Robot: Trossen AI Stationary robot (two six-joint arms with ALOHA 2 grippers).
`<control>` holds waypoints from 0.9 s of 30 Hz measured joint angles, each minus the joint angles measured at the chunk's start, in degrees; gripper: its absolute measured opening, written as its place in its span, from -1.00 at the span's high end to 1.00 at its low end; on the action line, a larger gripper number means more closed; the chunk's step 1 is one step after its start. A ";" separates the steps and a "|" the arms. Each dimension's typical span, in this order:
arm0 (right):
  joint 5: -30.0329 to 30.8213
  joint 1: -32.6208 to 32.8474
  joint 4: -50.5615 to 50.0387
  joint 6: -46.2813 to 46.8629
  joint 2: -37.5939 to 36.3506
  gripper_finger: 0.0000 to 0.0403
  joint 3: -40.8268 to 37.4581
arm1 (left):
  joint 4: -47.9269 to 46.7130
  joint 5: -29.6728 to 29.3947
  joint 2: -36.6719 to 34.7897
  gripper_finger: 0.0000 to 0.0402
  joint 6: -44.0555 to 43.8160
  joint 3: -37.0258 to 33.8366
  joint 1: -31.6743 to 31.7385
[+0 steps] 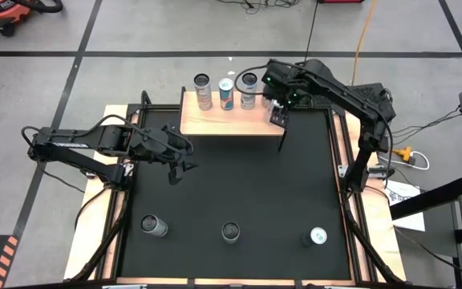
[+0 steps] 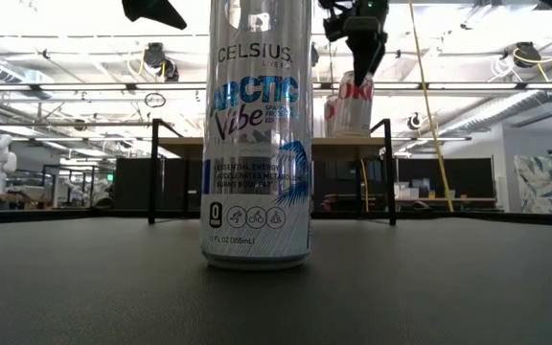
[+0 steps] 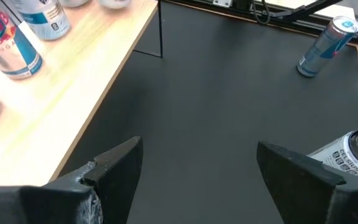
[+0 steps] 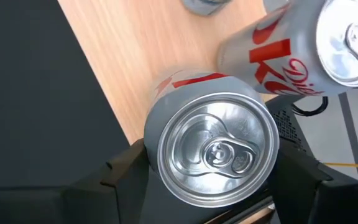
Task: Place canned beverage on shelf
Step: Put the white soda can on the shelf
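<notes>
Right gripper (image 4: 210,186): at the far right end of the shelf (image 1: 215,120), its jaws partly open and closed around the sides of a silver and red can (image 4: 211,149); in the right wrist view a dark finger sits on either side of the can body.
Held can, place: at the right end of the shelf, just beside a Diet Coke can (image 4: 303,50). Whether its base already rests on the board I cannot tell.
Held can, axis: long axis vertical, lid and pull tab facing up.
Shelf contents: three more cans stand upright in a row along the far edge, left of the gripper.
Handling: a thin metal can, stiff if full but easy to dent, with smooth, slippery sides; likely fairly heavy if unopened. A hold across the middle of the body looks best, squeezing only gently.
Left gripper (image 3: 197,174): waits over the left part of the table (image 1: 231,193), jaws wide open, holding nothing.
Cans left on the table: three stand along the near edge, left (image 1: 154,226), middle (image 1: 230,233) and right (image 1: 317,237).
</notes>
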 joint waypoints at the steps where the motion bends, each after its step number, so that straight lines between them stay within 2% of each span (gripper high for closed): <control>1: 0.00 0.02 0.04 0.01 0.00 -0.17 0.00 | 0.00 0.00 0.00 -0.58 -0.10 0.00 0.00; 18: -0.19 0.02 0.77 1.49 0.39 -0.19 0.00 | -0.05 0.00 0.00 -0.58 0.33 0.00 0.00; 22: -2.71 0.11 0.83 1.84 0.39 -0.19 0.00 | -0.07 0.00 0.00 -0.58 0.28 0.00 0.00; 27: -2.91 0.15 0.84 2.37 0.39 -0.19 0.00 | -0.11 0.00 0.00 -0.58 0.28 0.00 0.00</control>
